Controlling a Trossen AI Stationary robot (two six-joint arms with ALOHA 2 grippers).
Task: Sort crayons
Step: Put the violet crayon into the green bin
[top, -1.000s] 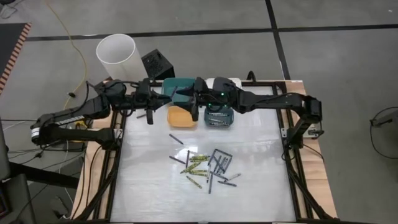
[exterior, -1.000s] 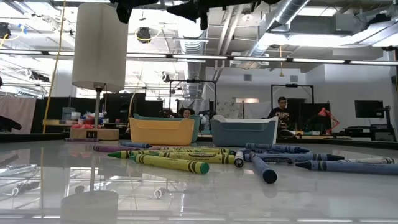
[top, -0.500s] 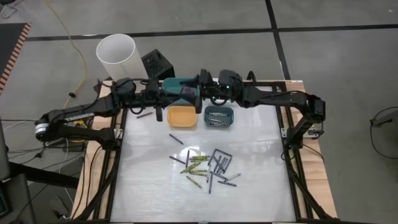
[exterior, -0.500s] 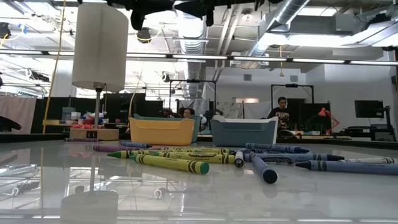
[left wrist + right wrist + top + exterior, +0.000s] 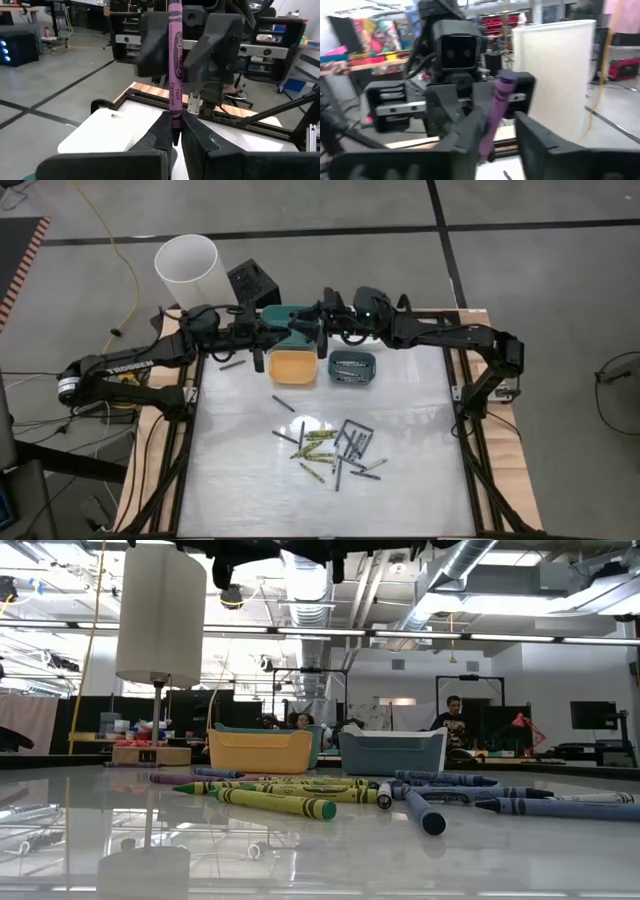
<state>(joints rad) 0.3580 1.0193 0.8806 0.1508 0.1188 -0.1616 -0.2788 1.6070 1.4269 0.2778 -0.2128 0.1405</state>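
My left gripper (image 5: 290, 332) and right gripper (image 5: 318, 330) meet tip to tip high above the teal bin (image 5: 283, 318) at the table's far side. The left gripper (image 5: 173, 137) is shut on a purple crayon (image 5: 175, 75). The right gripper (image 5: 499, 117) is open, and its fingers (image 5: 210, 45) stand on either side of the crayon's other half (image 5: 492, 120). The other crayons (image 5: 335, 448), yellow-green, grey, blue and purple, lie in a loose pile on the table's middle. They also show in the low view (image 5: 330, 795). My left gripper pinches the purple crayon's lower end (image 5: 173, 127) between its two fingers. It comes level from the table's left. The crayon stands roughly upright between the fingertips of both grippers, lifted clear above the bins. Whether my right gripper touches the crayon, I cannot tell.
A yellow bin (image 5: 293, 366) and a blue-grey bin (image 5: 352, 367) stand side by side just nearer than the grippers. A white bin (image 5: 380, 311) stands behind the right arm. A white cylinder (image 5: 190, 268) and a black box (image 5: 252, 282) stand beyond the far left corner.
My right gripper has gone from over the blue-grey bin toward the far edge. My left gripper has gone toward the right and the far edge. They now face each other above the teal bin, with the crayon between them.
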